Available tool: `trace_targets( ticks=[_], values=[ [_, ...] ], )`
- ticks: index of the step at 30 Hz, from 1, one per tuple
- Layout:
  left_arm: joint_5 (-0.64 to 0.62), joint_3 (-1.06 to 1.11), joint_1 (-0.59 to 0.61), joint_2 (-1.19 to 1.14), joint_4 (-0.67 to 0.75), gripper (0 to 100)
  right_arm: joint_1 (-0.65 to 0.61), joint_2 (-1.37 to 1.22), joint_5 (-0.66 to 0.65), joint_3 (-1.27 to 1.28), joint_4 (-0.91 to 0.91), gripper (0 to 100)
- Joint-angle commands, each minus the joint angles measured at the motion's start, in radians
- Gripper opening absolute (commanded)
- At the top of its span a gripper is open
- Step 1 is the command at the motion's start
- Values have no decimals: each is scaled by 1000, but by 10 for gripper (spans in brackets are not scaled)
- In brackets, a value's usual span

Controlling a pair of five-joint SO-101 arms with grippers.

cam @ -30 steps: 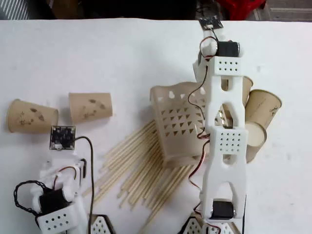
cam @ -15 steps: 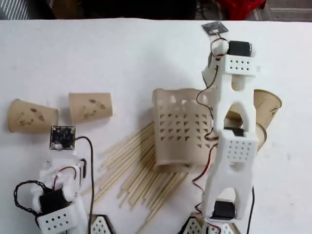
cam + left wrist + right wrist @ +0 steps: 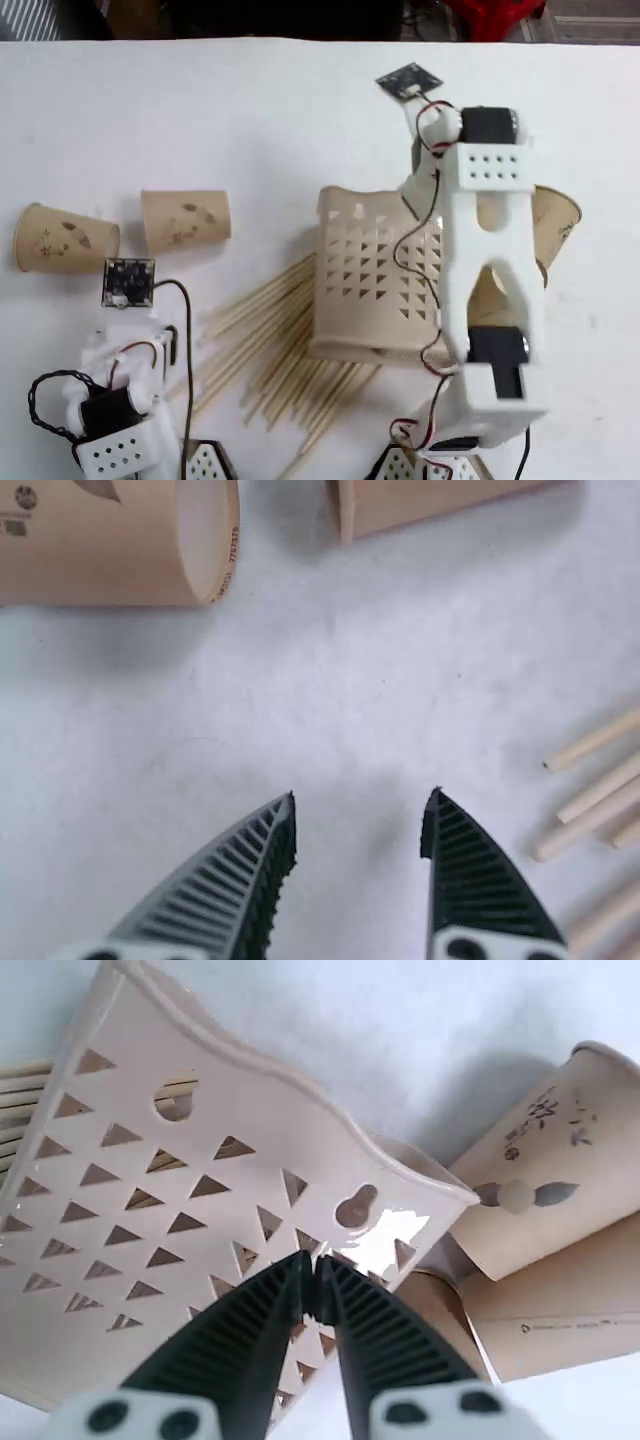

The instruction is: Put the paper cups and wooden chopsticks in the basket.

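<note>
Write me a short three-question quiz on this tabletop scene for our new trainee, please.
1. How many cups lie on their sides left of the basket in the high view?
2. True or false: the left gripper is open over the bare table.
3. The right gripper is shut on: A) a cup, B) the basket's wall, C) nothing.

Key: 1. two; 2. true; 3. B.
</note>
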State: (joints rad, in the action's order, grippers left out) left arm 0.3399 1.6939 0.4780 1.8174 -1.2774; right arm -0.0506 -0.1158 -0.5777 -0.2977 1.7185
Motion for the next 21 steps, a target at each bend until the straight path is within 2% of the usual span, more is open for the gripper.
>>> trace_targets(
  ticks=[1,5,8,12,21],
  values=[
    [6,0,7,8,-6,211,61,183,-9,6,-1,18],
    [6,0,7,8,-6,211,163,338,-9,12,-4,18],
    [6,0,7,8,-6,211,156,418,-5,103,-30,18],
    [6,0,7,8,-6,211,111,513,-3,371,-165,18],
    [9,0,5,8,3,214,263,944,-11,1042,-522,18]
  ],
)
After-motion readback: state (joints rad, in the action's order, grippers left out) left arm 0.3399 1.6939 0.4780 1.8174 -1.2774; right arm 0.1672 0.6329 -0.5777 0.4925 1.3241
